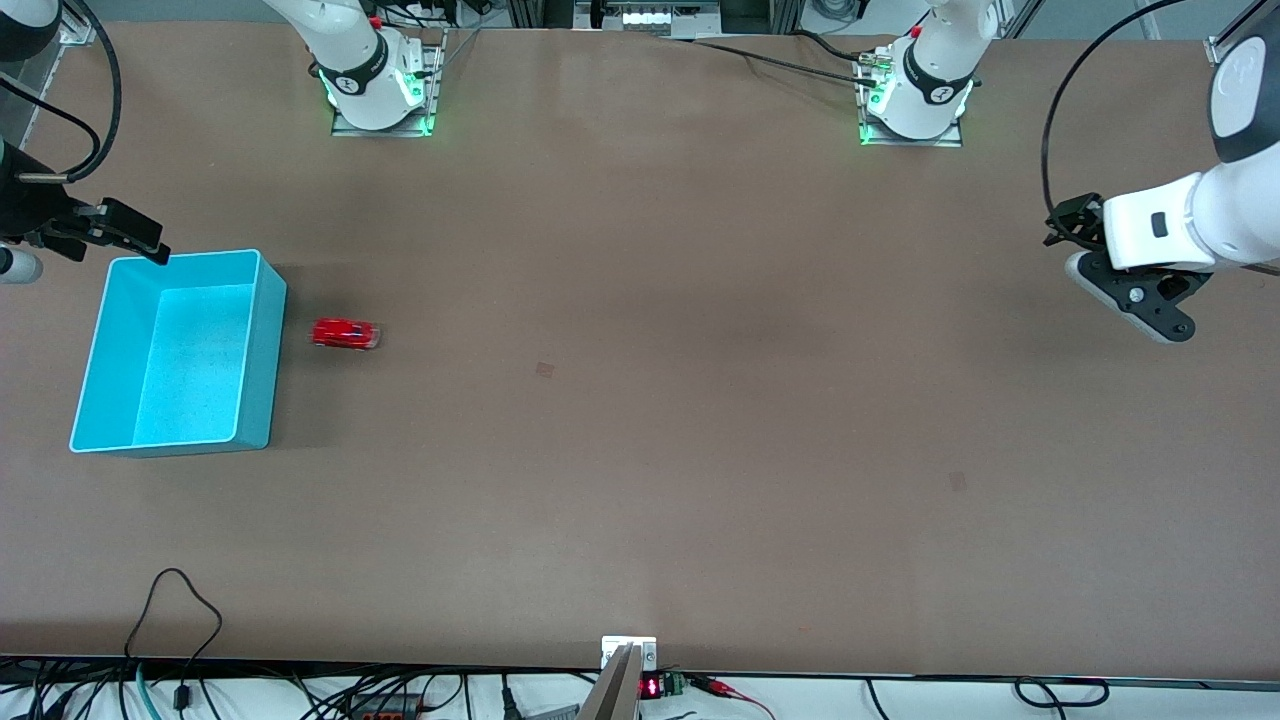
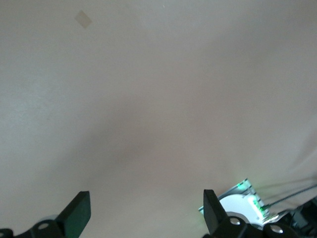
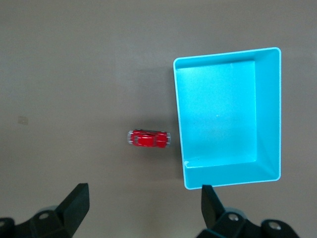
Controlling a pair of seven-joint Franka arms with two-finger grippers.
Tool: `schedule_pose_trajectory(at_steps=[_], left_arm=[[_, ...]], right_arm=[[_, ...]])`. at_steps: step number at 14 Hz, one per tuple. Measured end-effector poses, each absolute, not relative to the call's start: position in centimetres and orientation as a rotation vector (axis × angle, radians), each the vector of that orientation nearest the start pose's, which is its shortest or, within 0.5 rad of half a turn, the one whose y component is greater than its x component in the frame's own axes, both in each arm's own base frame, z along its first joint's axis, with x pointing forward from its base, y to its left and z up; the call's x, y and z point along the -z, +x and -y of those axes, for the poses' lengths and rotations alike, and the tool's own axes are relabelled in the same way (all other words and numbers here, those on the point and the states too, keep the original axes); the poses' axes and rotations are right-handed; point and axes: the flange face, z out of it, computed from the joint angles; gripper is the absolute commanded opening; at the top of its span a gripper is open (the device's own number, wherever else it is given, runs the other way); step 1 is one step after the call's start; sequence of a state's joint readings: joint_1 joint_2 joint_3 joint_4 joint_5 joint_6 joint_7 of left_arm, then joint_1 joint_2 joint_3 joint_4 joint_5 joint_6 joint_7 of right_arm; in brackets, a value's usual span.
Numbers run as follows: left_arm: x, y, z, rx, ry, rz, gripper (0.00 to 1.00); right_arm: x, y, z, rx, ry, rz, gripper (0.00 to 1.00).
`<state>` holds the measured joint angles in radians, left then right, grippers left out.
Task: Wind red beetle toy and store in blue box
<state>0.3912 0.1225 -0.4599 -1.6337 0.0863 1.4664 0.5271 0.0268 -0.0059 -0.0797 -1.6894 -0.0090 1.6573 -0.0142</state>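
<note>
The right hand [image 1: 150, 243] hangs with its fingers spread wide and nothing between them, over the corner of the blue box [image 1: 262, 340] that lies toward the robot bases, at the right arm's end of the table [image 1: 640, 400]. In the right wrist view the two dark fingertips [image 3: 77, 201] frame bare table, with the box and the toy in sight past them. The left hand [image 1: 1075, 225] waits over the table at the left arm's end, also spread and empty; its wrist view shows bare brown surface, a small tape mark [image 2: 83, 19] and a white robot base with green lights.

The red beetle toy [image 1: 346, 334] sits on the table just beside the box, at about three o'clock from it in the front view, a narrow gap between them, its length pointing at the box's long wall. Nothing touches it.

By my reading, the task is not yet begun: the toy is not grasped, no winding is under way, and the box is empty. Picking up, winding and storing all remain.

The toy is tiny, rounded and glossy, hard red shell with silvery ends, likely slippery to pinch. The box is smooth cyan plastic, rectangular, with rounded corners, upright walls and a faintly speckled floor. The table is matte brown and flat.
</note>
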Motion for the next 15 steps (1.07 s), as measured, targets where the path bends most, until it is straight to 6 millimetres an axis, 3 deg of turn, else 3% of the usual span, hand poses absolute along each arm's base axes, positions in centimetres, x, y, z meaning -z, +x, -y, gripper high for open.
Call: schedule_pose_trajectory(at_steps=[6,9,13,15], left_arm=[[-53.8,56.3,4.5,-0.421,-3.047,-0.603,1.00],[-54.1,56.3,5.0,-0.410,-3.049,-0.571,1.00],[-53.8,56.7,3.1,-0.410,-3.124,-0.424,1.00],[-54.3,56.9,1.8,-0.271,-3.148,-0.295,1.00]], right_arm=[[-57.9,55.6,3.0,-0.042,-3.148,-0.059,1.00],[-57.9,55.6,3.0,-0.041,-3.148,-0.059,1.00],[-57.9,55.6,3.0,-0.040,-3.148,-0.058,1.00],[-57.9,55.6,3.0,-0.040,-3.148,-0.058,1.00]])
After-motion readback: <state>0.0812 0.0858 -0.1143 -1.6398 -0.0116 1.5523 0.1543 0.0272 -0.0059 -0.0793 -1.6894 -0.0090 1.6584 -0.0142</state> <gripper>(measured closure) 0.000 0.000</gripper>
